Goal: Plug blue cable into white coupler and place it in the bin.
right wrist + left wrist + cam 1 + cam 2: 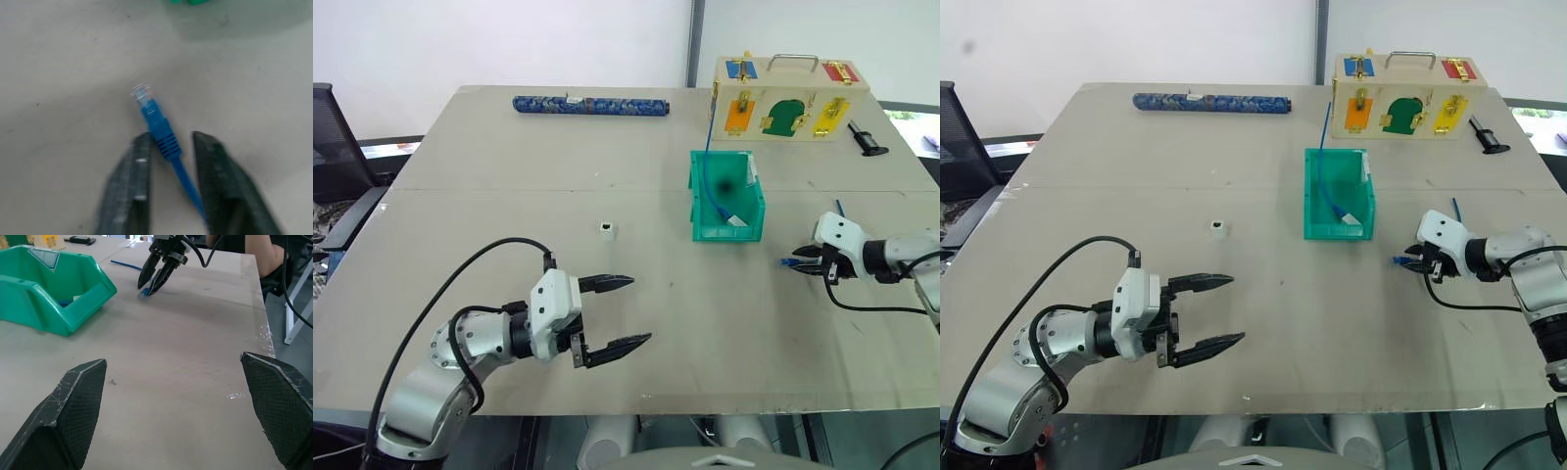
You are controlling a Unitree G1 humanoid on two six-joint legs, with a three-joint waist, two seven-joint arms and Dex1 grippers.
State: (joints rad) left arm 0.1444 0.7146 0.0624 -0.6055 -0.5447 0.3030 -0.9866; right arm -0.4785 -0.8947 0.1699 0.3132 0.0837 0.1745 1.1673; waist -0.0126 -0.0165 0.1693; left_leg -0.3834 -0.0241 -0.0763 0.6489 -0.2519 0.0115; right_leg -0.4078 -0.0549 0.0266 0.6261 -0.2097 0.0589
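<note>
Right gripper (803, 260) at approx 3 o'clock on table (509, 196), low over the surface, fingers drawn in close w/ blue cable (161, 129) between them just behind its boot; clear plug pokes out past the fingertips, toward the bin. Right wrist view blurred, small gaps visible either side of the cable, so actual pinch hard to confirm; reads as closed on it. Short stretch of same cable visible behind the gripper at approx 2 o'clock from it, lying on the table.

Left gripper (619, 313) near front edge, approx 7 o'clock, pointing right, jaws spread wide, nothing between the fingers (73, 406), hovering above bare tabletop.

White coupler (607, 228) standing alone near table centre, at 12 o'clock from left gripper, well apart from both grippers and from the cable plug.

Bin (705, 230) right of centre, between coupler and right gripper; inside, a second thin blue cable running up over the back wall, plus a small white piece in the near right corner.

Other stuff: long dark-blue patterned tube (590, 105) at far edge, approx 11 o'clock; beige wooden latch box (790, 98) at far right, approx 1 o'clock, just behind the bin; small black tool (865, 139) right of the box. Person seated beyond the right gripper, seen in left wrist view (259, 254).
</note>
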